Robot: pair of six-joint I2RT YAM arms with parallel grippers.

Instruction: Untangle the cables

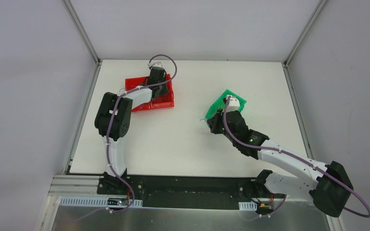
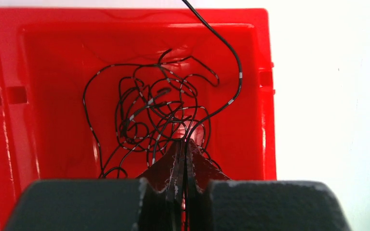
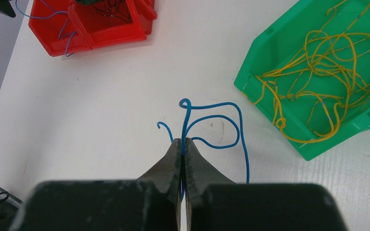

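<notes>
Left arm [image 1: 119,161], right arm [image 1: 291,163]: white links, black blocky joint housings. Black bases [image 1: 111,184]. Purple cable [image 1: 108,153] looped along each (thick, sagging clear at right elbow). Small green light [image 1: 252,140] on right forearm. Left gripper [image 2: 184,143], right gripper [image 3: 183,141]: matte black textured body, dark fingers [image 3: 166,166] tapering to points.
</notes>
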